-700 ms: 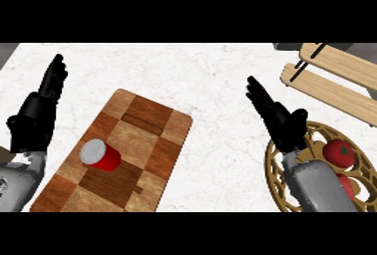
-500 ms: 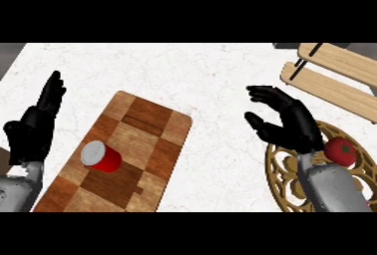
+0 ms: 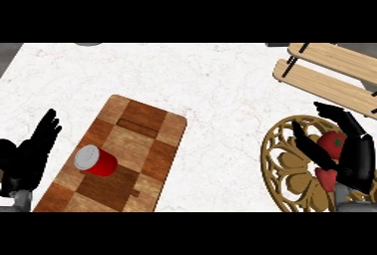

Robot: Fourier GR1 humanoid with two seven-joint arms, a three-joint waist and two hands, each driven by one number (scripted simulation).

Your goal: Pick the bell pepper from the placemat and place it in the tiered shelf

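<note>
A red bell pepper (image 3: 333,143) with a green stem lies on the round gold openwork placemat (image 3: 285,167) at the right. My right hand (image 3: 356,158) is over the pepper, with its thumb (image 3: 307,146) on the pepper's left and its fingers (image 3: 337,115) reaching past its far side. The hand is open and partly hides the pepper. The tiered shelf (image 3: 331,74), made of light wooden slats on black rods, stands at the upper right, just beyond the placemat. My left hand (image 3: 29,155) rests open at the lower left edge, fingers up.
A long checkered wooden cutting board (image 3: 140,134) lies left of centre, and a red can with a silver top (image 3: 95,160) stands on it. White marble counter (image 3: 213,89) stretches between the board and the placemat.
My right hand has come back and down over the placemat, so that its thumb and fingers now straddle the pepper. My left hand has sunk lower at the left edge.
</note>
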